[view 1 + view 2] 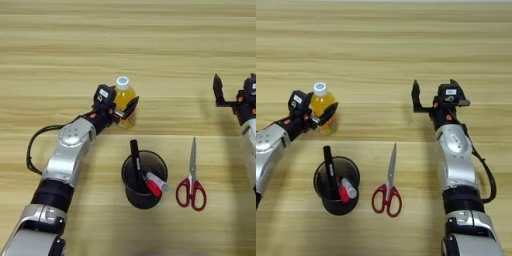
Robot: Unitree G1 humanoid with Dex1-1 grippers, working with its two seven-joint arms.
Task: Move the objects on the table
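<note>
Landmark: pen cup [144, 179], black, standing near the front middle of the table [150, 45].

Bottle [124, 101] stood upright just behind and slightly left of the cup, long axis vertical, white cap up, orange drink inside. Left gripper [121, 107] was right at it: one finger behind-left of the bottle, the other across its front-right, so the bottle sat between the jaws. Not yet clamped on the bottle, base apparently on the wood. Left forearm ran in from the cup's left, angled up toward the bottle, wrist roughly level.

Right gripper [433, 100] hovered well to the right of the cup and behind it, jaws apart, nothing held, forearm coming up from the front edge.

In the cup: marker [156, 181] leaning right, plus a black pen [136, 162]. Red-handled scissors [192, 180] lay flat just right of the cup, blades pointing away.

Left arm was clearly nearer the bottle.
</note>
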